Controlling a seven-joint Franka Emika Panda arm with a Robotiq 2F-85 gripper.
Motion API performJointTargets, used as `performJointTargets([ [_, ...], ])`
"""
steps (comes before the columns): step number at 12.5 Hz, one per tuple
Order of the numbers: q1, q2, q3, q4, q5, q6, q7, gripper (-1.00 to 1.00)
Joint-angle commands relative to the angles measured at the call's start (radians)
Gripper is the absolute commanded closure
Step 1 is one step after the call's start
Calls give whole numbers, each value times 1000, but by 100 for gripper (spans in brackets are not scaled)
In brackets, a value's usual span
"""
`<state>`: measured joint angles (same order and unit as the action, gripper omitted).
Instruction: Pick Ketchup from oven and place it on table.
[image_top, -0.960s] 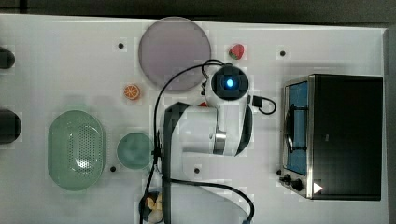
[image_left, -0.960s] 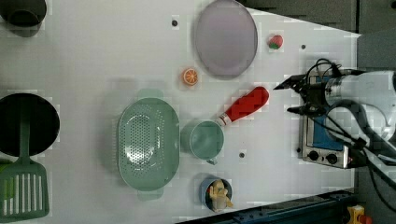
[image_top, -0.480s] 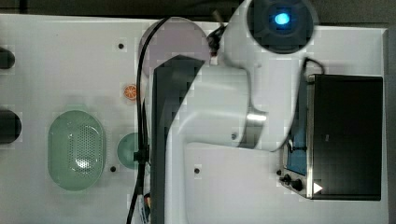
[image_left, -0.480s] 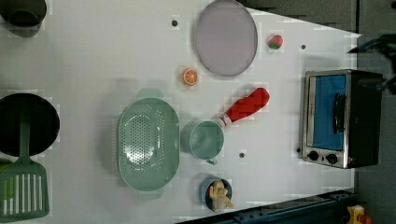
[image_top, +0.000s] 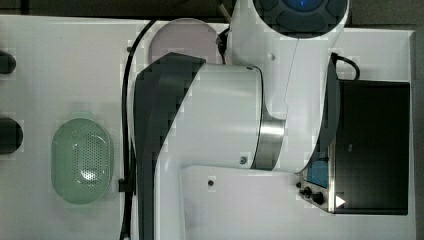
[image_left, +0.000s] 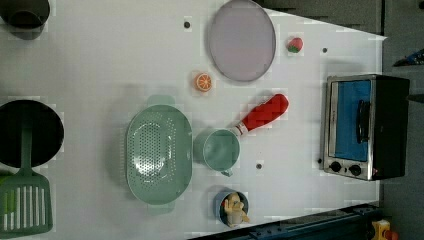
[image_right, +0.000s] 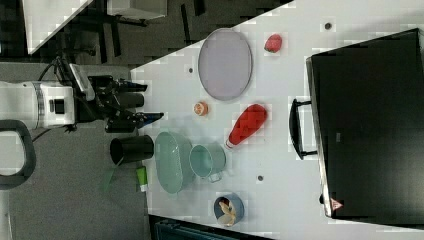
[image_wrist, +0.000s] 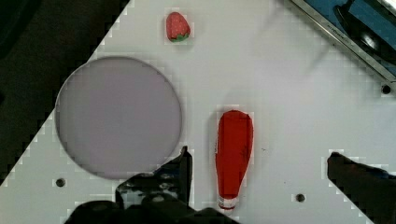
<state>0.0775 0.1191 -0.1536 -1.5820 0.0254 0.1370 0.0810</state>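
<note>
Rising since a second ago, the arm is carrying the gripper (image_wrist: 257, 175) high above the table (image_left: 100, 60), fingers spread wide and empty. Ketchup (image_left: 262, 114) is lying on its side outside the closed oven (image_left: 365, 127), likely because it was just released there.

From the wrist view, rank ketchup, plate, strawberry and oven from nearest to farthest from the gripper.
1. Ketchup, lying on the table between the open gripper fingers.
2. Plate, just past one finger.
3. Strawberry and oven, both far off; too close to call.
</note>
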Motion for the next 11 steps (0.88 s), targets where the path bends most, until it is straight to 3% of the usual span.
performJointTargets([
  [1, 14, -14, -5, 14, 1, 14, 25, -100],
  [11, 14, 2, -5, 14, 1, 14, 25, -100],
])
